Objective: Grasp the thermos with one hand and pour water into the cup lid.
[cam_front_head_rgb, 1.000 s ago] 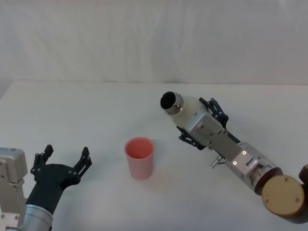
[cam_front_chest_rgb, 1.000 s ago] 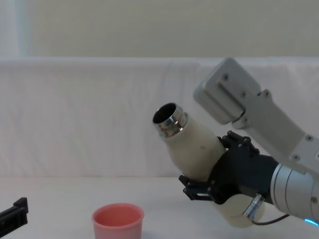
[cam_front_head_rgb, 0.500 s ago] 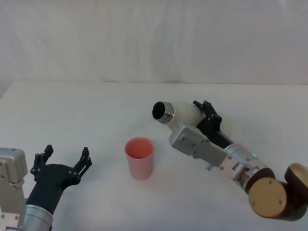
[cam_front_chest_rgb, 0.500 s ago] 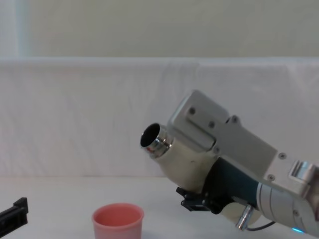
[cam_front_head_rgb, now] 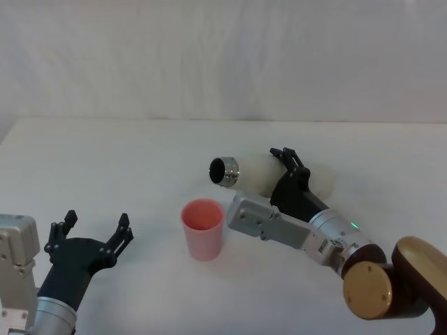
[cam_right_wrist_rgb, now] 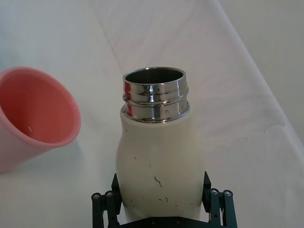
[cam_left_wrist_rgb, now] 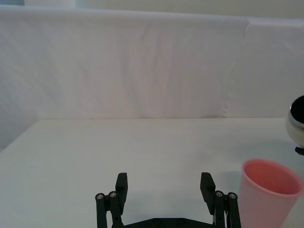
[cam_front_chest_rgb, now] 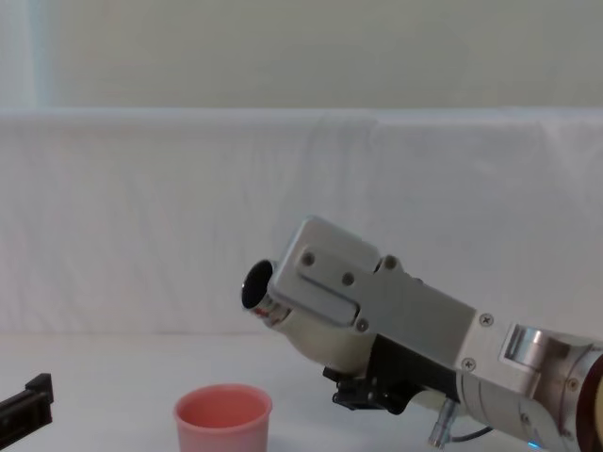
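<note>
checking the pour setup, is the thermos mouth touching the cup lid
Apart. The chest view shows the thermos mouth above and right of the cup lid, with open background between them.

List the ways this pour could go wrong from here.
1. The thermos, held tilted by the right gripper, has its steel mouth off to the side of the cup lid, so water may miss the rim.
2. The cup lid stands free; the left gripper rests open beside it without touching, so a nudge from the neck could tip it.
</note>
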`<action>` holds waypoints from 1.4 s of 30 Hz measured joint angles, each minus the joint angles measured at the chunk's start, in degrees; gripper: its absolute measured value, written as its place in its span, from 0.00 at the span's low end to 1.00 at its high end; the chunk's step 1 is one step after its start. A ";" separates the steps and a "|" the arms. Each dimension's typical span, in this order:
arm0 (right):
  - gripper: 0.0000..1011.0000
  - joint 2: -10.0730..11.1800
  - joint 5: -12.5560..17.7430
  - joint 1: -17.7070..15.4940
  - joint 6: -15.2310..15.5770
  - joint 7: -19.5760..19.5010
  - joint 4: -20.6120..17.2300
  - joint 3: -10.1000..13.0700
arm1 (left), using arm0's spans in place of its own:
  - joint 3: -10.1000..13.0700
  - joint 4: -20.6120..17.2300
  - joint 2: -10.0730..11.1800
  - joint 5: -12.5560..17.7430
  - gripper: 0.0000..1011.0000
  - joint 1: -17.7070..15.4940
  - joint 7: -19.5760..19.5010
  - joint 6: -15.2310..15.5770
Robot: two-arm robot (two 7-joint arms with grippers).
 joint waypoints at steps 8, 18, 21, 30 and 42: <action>0.95 -0.55 -3.04 0.12 0.35 0.24 0.48 -0.44 | 0.00 0.00 0.00 0.00 0.99 0.00 0.00 0.00; 0.95 -1.00 -6.59 0.00 0.64 0.69 0.68 -0.58 | 0.00 0.00 0.00 0.00 0.99 0.00 0.00 0.00; 0.95 -1.12 -7.46 -0.10 0.71 0.86 0.68 -0.57 | 0.00 0.00 0.00 0.00 0.99 0.00 0.00 0.00; 0.95 -1.71 -9.81 -0.38 0.60 1.42 0.99 -0.20 | 0.00 0.00 0.00 0.00 0.99 0.00 0.00 0.00; 0.95 -1.92 -12.33 -0.25 0.44 1.54 1.85 -0.49 | 0.00 0.00 0.00 0.00 0.99 0.00 0.00 0.00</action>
